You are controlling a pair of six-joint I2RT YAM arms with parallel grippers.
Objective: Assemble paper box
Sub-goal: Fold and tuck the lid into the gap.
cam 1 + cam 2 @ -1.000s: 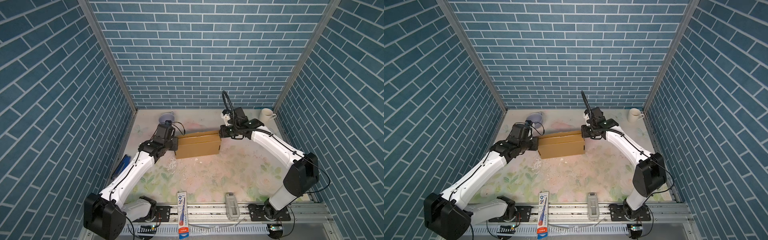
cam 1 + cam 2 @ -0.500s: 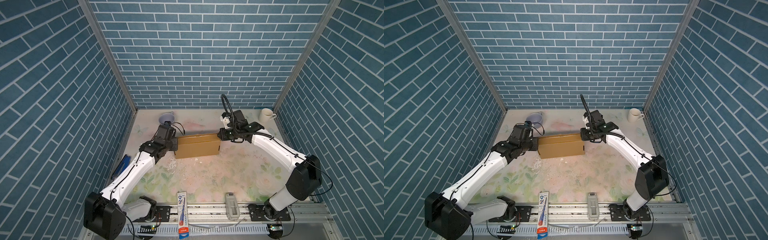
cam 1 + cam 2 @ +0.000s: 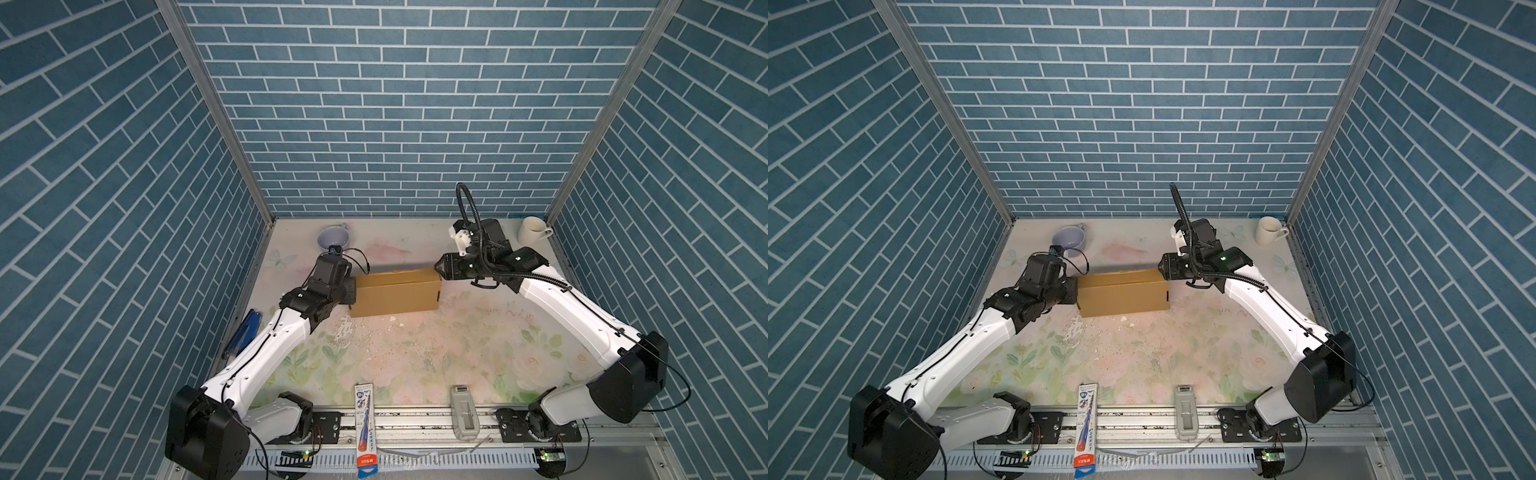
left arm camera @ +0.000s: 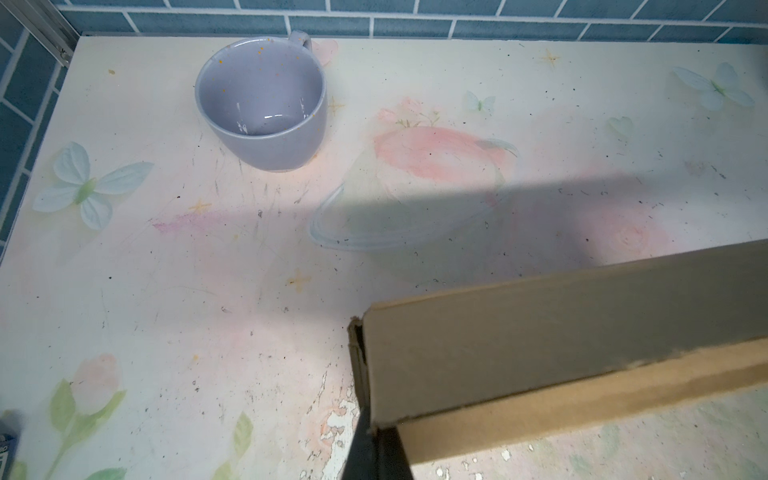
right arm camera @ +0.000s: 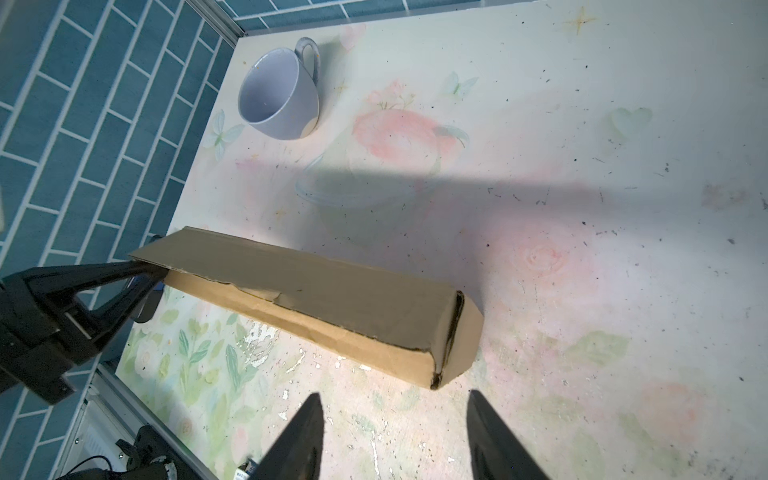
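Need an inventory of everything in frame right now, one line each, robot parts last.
paper box: 1, brown, table centre, between the hands
lilac mug: 1, lilac, back left
white mug: 1, white, back right corner
blue object: 1, blue, left table edge, type unclear
printed carton: 1, blue-white-red, front rail
grey device: 1, grey, front rail
table: 1, pale floral
left hand: 1, black, shut on paper box's left end
right hand: 1, black, open, just off its right end
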